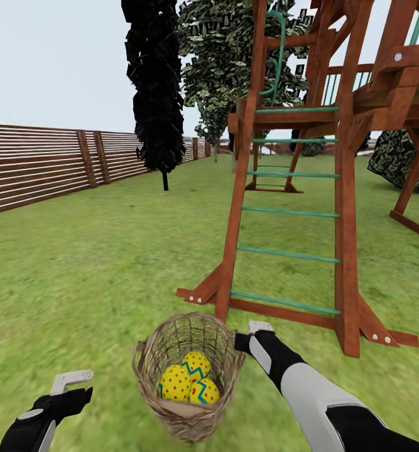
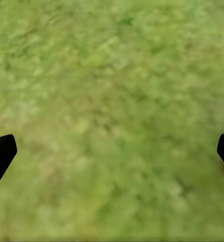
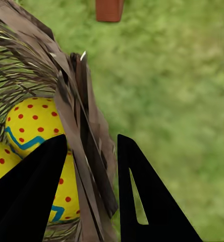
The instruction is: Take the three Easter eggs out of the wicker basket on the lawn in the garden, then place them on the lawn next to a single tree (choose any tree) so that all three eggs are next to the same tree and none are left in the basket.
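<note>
The wicker basket [image 1: 190, 428] is held above the lawn [image 1: 96, 263] just in front of me. Three yellow Easter eggs with red dots and blue zigzags lie in it: one at the back [image 1: 196, 363], one at the left [image 1: 174, 383], one at the front right [image 1: 204, 392]. My right gripper [image 1: 242, 342] is at the basket's right rim. In the right wrist view its fingers [image 3: 142, 201] straddle the basket wall [image 3: 87, 131], shut on it, with eggs [image 3: 34, 123] just inside. My left gripper [image 1: 71, 382] hangs open over bare grass, left of the basket. A tree [image 1: 222, 63] with speckled foliage stands far back.
A wooden play tower with a green-runged ladder [image 1: 284, 213] rises just behind and right of the basket, its base beams on the grass. An all-black tree [image 1: 156, 94] stands at the back left. A slatted fence [image 1: 39, 163] bounds the left. Open grass spreads to the left.
</note>
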Controlling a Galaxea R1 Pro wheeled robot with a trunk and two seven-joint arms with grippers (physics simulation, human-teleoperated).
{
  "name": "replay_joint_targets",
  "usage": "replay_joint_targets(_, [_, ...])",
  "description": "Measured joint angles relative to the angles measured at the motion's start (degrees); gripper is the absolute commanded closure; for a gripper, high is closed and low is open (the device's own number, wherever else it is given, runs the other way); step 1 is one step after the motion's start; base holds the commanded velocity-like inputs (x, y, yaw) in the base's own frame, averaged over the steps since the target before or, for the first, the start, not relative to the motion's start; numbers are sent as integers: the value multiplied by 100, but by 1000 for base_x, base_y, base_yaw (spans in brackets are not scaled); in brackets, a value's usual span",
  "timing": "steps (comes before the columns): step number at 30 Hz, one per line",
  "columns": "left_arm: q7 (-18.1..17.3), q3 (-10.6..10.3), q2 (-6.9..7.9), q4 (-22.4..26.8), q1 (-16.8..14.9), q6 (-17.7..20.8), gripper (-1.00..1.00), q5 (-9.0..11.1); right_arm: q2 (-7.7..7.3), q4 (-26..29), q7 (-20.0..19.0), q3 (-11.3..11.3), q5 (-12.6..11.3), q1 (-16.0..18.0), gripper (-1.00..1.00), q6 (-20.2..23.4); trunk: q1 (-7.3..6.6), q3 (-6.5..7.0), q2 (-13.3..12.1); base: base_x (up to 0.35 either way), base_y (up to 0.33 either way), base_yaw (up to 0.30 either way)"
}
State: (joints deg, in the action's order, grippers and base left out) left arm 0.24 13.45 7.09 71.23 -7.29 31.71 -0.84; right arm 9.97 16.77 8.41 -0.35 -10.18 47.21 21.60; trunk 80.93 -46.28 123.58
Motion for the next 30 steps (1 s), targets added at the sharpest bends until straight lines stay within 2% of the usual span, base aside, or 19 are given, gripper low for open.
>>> replay_joint_targets(3, [4,-6,-8,-224,-5,-1,-100,13,1,-6,-165,0,-87,-8,100,-119,-66,53,-120,0,0,0])
replay_joint_targets(6, [7,-5,-20,-417,-7,-66,-100,19,0,-9,-210,43,-32,-12,100,-133,-132,107,-241,0,0,0])
replay_joint_targets(12, [-3,-16,-15,-439,-7,-214,-100,16,1,-6,-222,33,-39,-11,100,-95,-263,215,-482,0,0,0])
replay_joint_targets(24, [-8,-17,2,-449,-7,-230,-100,12,1,3,-224,34,-35,-11,100,-119,-527,433,-963,0,0,3])
replay_joint_targets(30, [-8,-17,-11,-442,1,-229,-100,17,1,3,-220,33,-33,-10,100,-119,-659,547,-1203,0,0,231])
